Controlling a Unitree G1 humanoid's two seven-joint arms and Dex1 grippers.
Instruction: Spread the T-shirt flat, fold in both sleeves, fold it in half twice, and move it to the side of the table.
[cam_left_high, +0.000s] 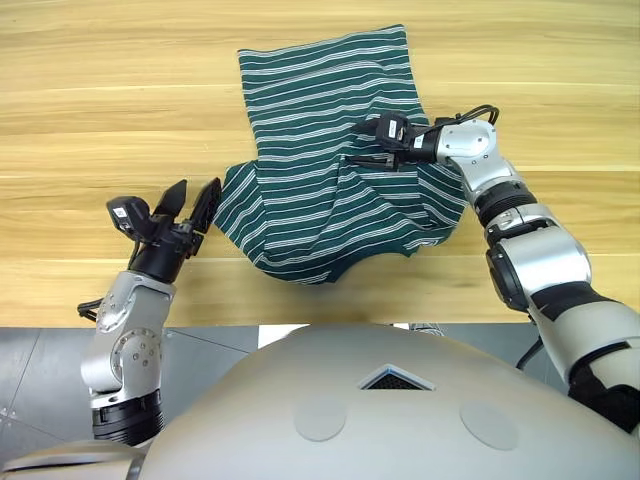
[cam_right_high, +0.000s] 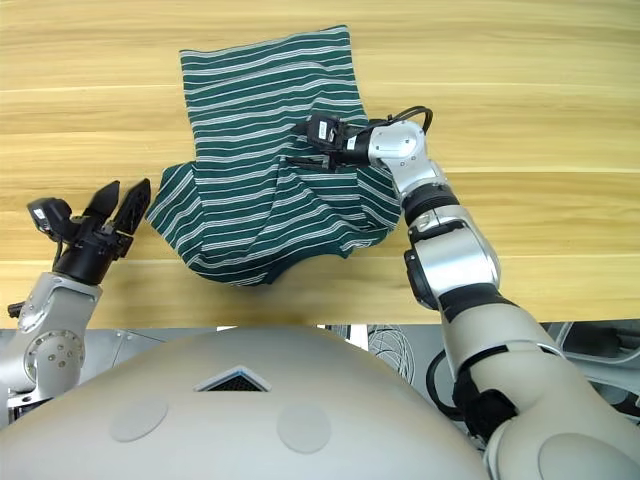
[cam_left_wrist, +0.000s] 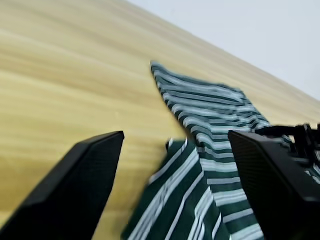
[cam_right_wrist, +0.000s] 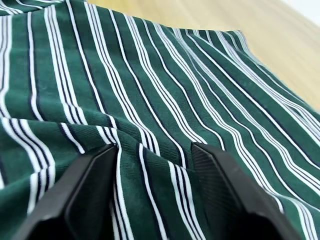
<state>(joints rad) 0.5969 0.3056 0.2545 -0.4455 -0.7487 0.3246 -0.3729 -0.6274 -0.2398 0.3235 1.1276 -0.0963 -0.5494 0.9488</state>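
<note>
Evidently spreading: T-shirt (cam_left_high: 330, 170) bunched; right tool (cam_right_wrist: 155, 165) part-open astride a fold, left tool (cam_left_high: 197, 192) wide, empty. Next: pinch, pull flat.

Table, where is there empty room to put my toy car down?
The table has bare wood along its far edge beyond the shirt, on the left past the left gripper, and on the right beyond the right arm. The middle is crowded: the bunched shirt with the right gripper on it.

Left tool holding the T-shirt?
No, the left tool stands open beside the T-shirt, clamping no cloth.
</note>
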